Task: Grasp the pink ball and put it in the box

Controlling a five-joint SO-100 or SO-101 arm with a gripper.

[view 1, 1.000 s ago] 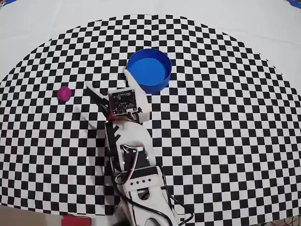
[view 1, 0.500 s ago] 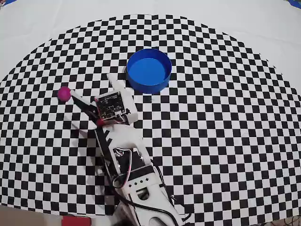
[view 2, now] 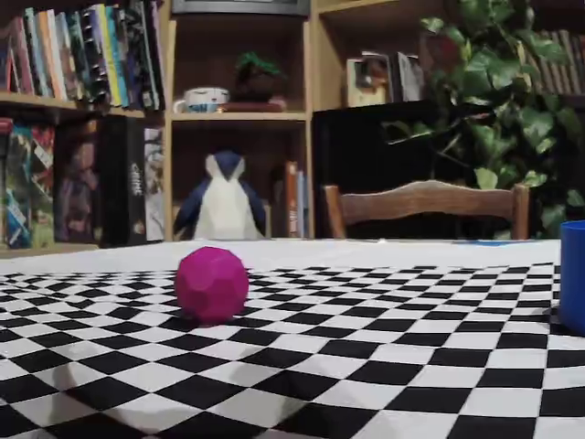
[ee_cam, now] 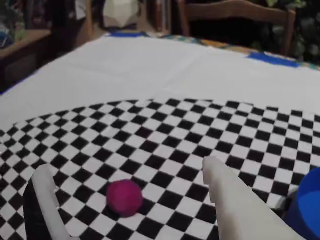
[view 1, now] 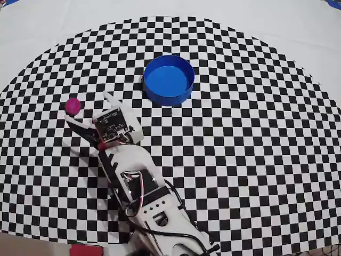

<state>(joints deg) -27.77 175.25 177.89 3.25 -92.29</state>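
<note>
The pink ball rests on the checkered mat at the left in the overhead view. My gripper is open just right of it, one fingertip below the ball and the white one up to its right. In the wrist view the pink ball lies on the mat between and slightly ahead of my two fingers, touching neither. The box, a round blue open container, stands up and to the right of the gripper and holds nothing. The fixed view shows the ball and the box's edge; no gripper appears there.
The checkered mat lies on a white tablecloth. A wooden chair, shelves and a plant stand beyond the table's far edge. The arm's base sits at the near edge.
The arm has swung left from beside the box toward the pink ball, bringing the open fingers nearer to it. Ball and box have not moved.
</note>
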